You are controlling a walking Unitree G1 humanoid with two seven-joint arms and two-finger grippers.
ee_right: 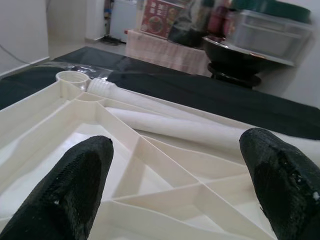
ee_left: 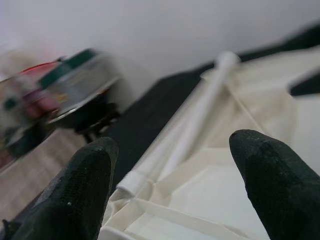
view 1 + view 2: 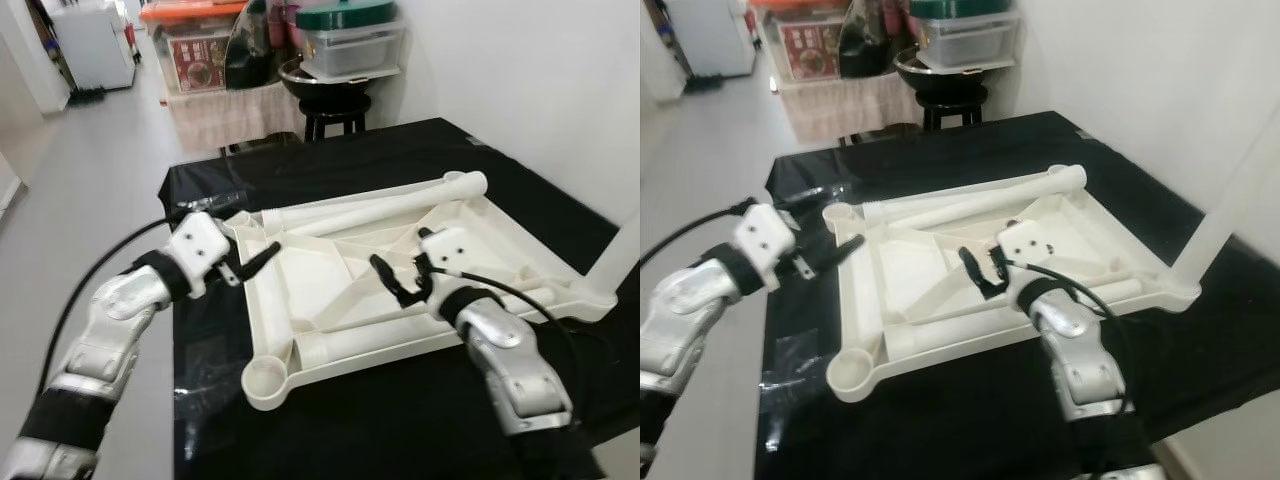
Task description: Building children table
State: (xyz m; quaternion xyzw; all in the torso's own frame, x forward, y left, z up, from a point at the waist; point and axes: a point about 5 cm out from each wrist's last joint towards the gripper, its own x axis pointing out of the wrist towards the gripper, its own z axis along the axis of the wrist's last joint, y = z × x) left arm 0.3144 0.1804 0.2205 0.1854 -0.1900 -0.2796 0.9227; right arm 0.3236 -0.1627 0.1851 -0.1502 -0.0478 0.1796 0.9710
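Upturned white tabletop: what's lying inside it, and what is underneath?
Inside the upturned white tabletop, loose white legs lie along its far edge, among raised ribs. The right claw hovers open over the ribs; the left claw at its left rim. Black cloth lies underneath; whatever that covers is hidden.

Lighting's bright and even, soft daylight-ish, barely any hard shadows. The white tabletop (image 3: 400,250) is a bit washed out against the black cloth (image 3: 330,160). Head views look slightly soft. Left wrist view has a smeared, blurry background and fairly sharp fingers (image 2: 75,195).
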